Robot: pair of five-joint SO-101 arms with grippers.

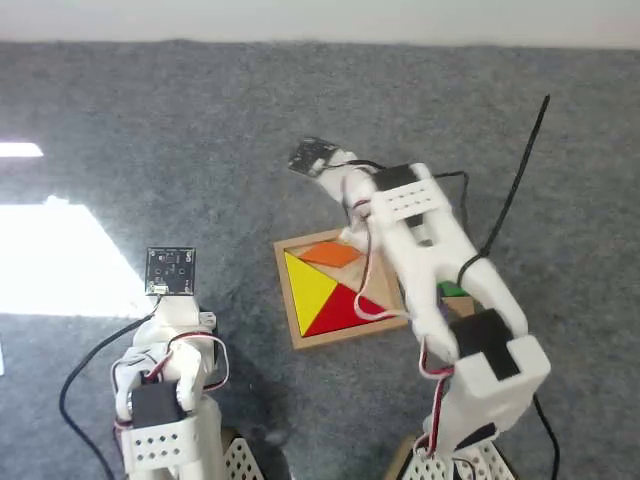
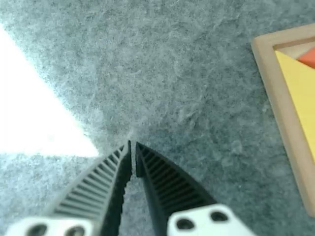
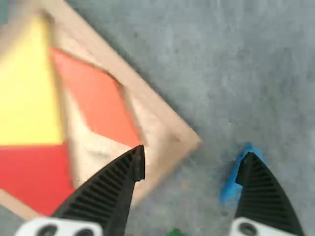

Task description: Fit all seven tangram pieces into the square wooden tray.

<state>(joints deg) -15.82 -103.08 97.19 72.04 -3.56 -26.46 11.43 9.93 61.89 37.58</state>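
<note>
— How many arms at the table?
— Two. The left gripper (image 2: 132, 147) hangs low over the grey carpet (image 1: 150, 120), left of the tray, its fingers pressed together on nothing. The right gripper (image 3: 193, 157) hovers at a far corner of the tray (image 1: 288, 300), fingers spread wide and gripping nothing.
— And the pieces?
— Five counted. Three lie inside the one square wooden tray. A yellow triangle (image 1: 308, 285) sits at the left, a red triangle (image 1: 345, 308) touches it on the near side, and an orange piece (image 1: 330, 253) lies at the far edge. Bare wood shows between the orange and the red.
— The other two?
— On the carpet, outside the tray. A blue piece (image 3: 230, 184) lies just beside one finger of the right gripper, off the tray's corner. The other finger is over the bare wood next to the orange piece. A green piece (image 1: 452, 290) peeks out through a gap in the right arm, near the tray.
— The tray itself?
— Mid-table, slightly askew, partly under the right arm. Patches of bright light (image 1: 50, 260) lie on the carpet at the left.
</note>
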